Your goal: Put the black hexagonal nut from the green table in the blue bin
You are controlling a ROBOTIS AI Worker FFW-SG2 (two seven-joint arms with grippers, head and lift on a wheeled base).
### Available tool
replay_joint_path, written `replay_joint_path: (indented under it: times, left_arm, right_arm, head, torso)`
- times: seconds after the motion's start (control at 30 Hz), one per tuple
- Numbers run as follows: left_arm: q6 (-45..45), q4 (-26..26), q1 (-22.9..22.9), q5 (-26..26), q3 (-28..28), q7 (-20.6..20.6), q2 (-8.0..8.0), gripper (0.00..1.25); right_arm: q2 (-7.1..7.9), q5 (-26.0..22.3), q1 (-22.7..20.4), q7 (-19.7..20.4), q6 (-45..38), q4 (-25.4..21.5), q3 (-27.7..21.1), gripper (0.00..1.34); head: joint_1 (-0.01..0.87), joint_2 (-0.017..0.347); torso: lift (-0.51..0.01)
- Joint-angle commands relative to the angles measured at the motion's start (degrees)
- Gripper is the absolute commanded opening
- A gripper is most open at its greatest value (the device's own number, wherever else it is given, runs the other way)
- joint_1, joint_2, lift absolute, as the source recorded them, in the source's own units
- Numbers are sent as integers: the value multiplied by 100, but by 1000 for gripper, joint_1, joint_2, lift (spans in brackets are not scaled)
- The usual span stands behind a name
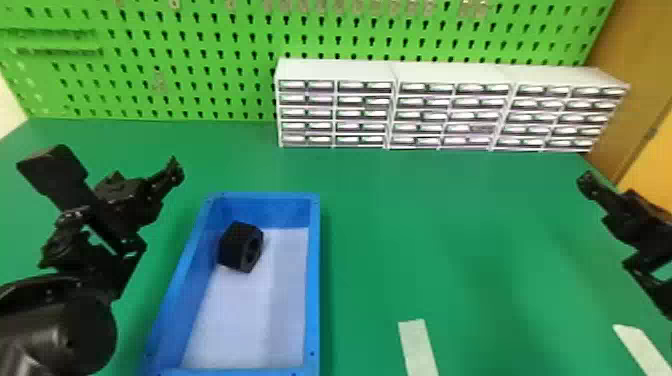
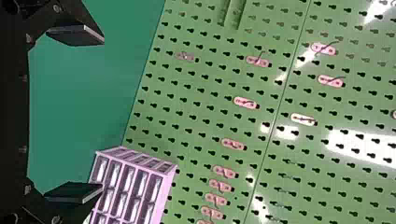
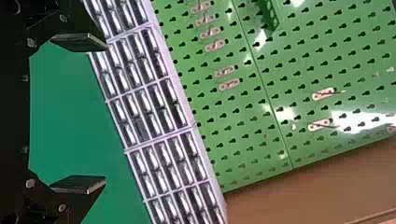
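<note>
In the head view my left gripper (image 1: pixel 173 170) is above the green table (image 1: pixel 400 225), left of the blue bin (image 1: pixel 314 280). The black hexagonal nut (image 1: pixel 238 247) lies inside that bin, by its left wall toward the far end, its hole facing right. My right gripper (image 1: pixel 588 182) is over the table's right side, well away from the bin. In the left wrist view the left gripper (image 2: pixel 100 114) has its two fingers wide apart with nothing between them. The right gripper (image 3: pixel 105 114) stands open and empty too in the right wrist view.
White drawer cabinets (image 1: pixel 390 107) stand along the table's back edge before a green pegboard (image 1: pixel 150 60). Two pale strips lie on the near part of the table, one (image 1: pixel 419 347) right of the bin and another (image 1: pixel 642 349) farther right.
</note>
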State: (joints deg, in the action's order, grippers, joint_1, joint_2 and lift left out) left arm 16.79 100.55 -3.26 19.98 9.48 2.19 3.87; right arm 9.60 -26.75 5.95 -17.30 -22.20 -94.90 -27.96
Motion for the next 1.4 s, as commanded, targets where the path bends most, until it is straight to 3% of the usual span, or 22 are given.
replay_joint_path:
  times: [0.0, 0.33, 0.57, 1.37]
  left_arm:
    - [0, 0, 1, 15, -25, 0, 0, 1080]
    - [0, 0, -122, -126, -157, 0, -9, 1080]
    - [0, 0, -131, -144, -183, 0, 0, 1080]
    - [0, 70, -131, -135, -16, 0, 0, 1080]
  right_arm:
    - [16, -24, 37, -2, 32, -37, 18, 1060]
    - [139, 11, 108, 7, 32, -55, 238, 1060]
    - [33, 161, 143, 7, -12, -20, 273, 1062]
    - [-2, 170, 196, 7, -47, -11, 370, 1060]
  head:
    - [692, 9]
    - [692, 9]
    - [692, 9]
    - [692, 9]
  torso:
    - [-97]
    - [-97]
    - [-97]
    - [-97]
